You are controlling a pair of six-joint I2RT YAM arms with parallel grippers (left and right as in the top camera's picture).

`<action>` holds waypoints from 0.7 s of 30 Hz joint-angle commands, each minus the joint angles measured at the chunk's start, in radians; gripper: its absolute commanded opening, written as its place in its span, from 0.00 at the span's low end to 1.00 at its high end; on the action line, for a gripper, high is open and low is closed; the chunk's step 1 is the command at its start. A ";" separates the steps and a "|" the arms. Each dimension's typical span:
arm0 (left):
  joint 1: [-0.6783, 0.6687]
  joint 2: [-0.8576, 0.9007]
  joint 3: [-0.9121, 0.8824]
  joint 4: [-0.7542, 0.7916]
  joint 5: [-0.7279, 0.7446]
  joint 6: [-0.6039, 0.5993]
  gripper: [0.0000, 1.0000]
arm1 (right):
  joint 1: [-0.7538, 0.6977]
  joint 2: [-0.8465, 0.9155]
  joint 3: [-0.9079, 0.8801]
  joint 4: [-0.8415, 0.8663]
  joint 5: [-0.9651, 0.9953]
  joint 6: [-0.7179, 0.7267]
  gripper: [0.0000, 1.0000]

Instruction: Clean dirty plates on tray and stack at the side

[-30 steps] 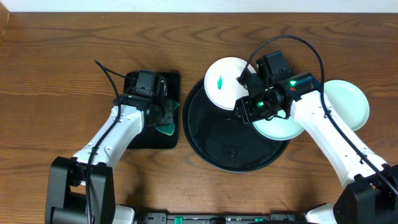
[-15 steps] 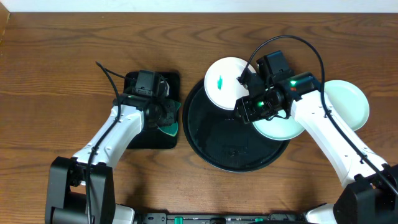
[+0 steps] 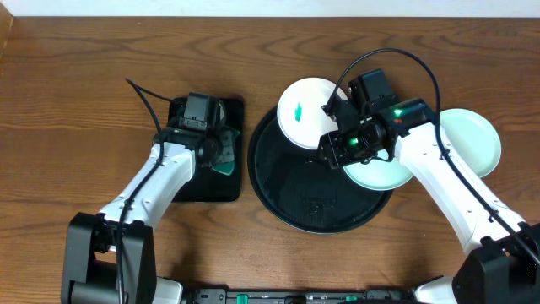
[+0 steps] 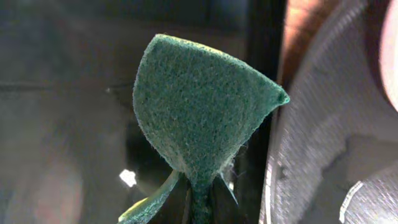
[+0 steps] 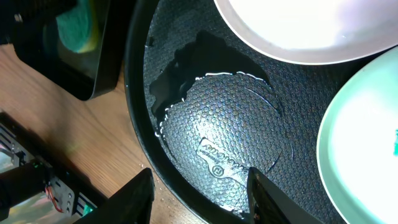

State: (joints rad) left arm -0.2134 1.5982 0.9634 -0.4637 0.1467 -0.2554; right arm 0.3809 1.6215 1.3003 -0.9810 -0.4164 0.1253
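Left hand (image 3: 221, 154) pinches the green sponge (image 3: 226, 167) over the small tray (image 3: 190, 187). Right hand (image 3: 331, 152) hovers above the round tray (image 3: 295, 198), beside the smeared plate (image 3: 305, 114).

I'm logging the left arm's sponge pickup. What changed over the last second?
The left gripper, shut on the green sponge, shifted slightly over the small black tray, drawing the sponge a little away from the robot's base. Nothing was grasped or released. The right gripper, plates and round tray stayed put.
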 commanded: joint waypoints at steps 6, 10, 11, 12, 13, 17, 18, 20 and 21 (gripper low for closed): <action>-0.002 0.061 -0.008 0.002 -0.049 0.003 0.07 | -0.008 -0.005 -0.003 -0.003 0.001 0.001 0.47; -0.002 0.069 -0.008 -0.005 0.026 0.003 0.07 | -0.008 -0.005 -0.003 -0.002 0.006 0.001 0.47; -0.002 0.069 -0.008 -0.005 0.050 0.003 0.07 | -0.008 -0.005 -0.003 -0.002 0.013 0.001 0.47; -0.002 0.068 -0.008 -0.005 0.077 0.002 0.07 | -0.008 -0.005 -0.003 -0.002 0.019 0.001 0.47; -0.002 0.068 -0.008 -0.005 0.099 0.002 0.07 | -0.008 -0.005 -0.003 -0.002 0.024 0.001 0.47; -0.012 0.068 -0.008 -0.005 0.145 -0.002 0.07 | -0.008 -0.005 -0.003 -0.002 0.024 0.001 0.47; -0.017 0.068 -0.008 -0.005 0.145 -0.002 0.07 | -0.008 -0.005 -0.003 -0.002 0.024 0.001 0.47; -0.026 0.068 -0.008 -0.005 0.145 -0.002 0.07 | -0.008 -0.005 -0.003 -0.002 0.024 0.001 0.47; -0.033 0.068 -0.008 -0.005 0.145 -0.002 0.07 | -0.008 -0.005 -0.003 -0.003 0.024 0.001 0.47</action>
State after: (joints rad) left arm -0.2207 1.6703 0.9634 -0.4675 0.2382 -0.2584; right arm 0.3809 1.6215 1.3003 -0.9813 -0.3988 0.1253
